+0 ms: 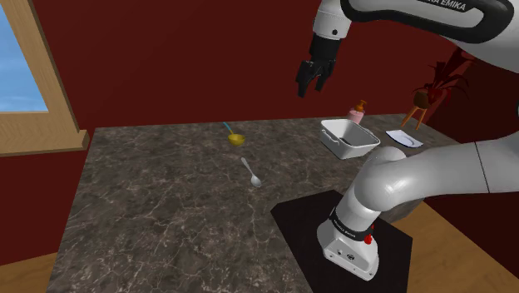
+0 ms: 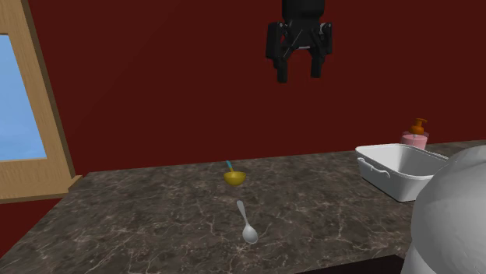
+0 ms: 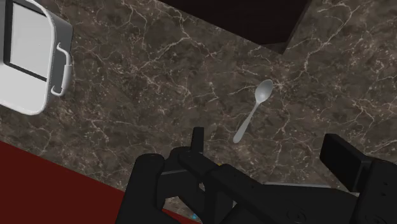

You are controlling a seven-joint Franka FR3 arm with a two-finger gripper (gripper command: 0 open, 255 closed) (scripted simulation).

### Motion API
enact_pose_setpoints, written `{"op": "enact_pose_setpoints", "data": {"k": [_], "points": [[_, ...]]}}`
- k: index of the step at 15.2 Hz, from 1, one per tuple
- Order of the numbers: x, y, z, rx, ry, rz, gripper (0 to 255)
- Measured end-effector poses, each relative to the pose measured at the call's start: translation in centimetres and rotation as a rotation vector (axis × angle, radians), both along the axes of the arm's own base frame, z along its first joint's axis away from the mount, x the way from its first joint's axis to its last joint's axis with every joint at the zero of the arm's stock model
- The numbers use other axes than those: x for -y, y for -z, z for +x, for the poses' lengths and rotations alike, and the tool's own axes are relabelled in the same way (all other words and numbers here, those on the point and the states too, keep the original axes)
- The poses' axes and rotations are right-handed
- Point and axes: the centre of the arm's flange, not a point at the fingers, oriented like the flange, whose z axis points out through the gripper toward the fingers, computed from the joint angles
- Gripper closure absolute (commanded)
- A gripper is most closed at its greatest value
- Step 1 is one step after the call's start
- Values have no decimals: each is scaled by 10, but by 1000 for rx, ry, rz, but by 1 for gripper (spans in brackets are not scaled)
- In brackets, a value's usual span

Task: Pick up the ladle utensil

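The ladle (image 1: 234,137) is small, with a yellow bowl and a thin blue handle. It lies on the dark marble counter (image 1: 166,208) near the red back wall, and the second exterior view has the ladle (image 2: 234,177) at mid-counter. A grey spoon (image 1: 251,172) lies a little nearer the stand; the spoon (image 2: 247,224) (image 3: 254,108) is separate from the ladle. My black gripper (image 1: 311,81) hangs high above the counter, toward the shoulder view's right of the ladle. The gripper (image 2: 300,75) (image 3: 270,147) is open and empty.
A white handled dish (image 1: 349,137) (image 2: 393,171) (image 3: 28,57) stands at the counter's back right, with a pink soap dispenser (image 1: 358,112) (image 2: 416,136) behind it. A potted plant (image 1: 424,100) is farther right. A window (image 1: 25,75) is at the left.
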Motion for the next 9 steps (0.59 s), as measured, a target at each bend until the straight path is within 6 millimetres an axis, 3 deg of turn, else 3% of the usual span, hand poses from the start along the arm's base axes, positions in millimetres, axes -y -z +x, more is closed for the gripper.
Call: {"op": "enact_pose_setpoints", "data": {"k": [3, 9], "points": [[6, 8, 12, -1, 11, 8, 0], [19, 61, 69, -5, 62, 48, 0]]}}
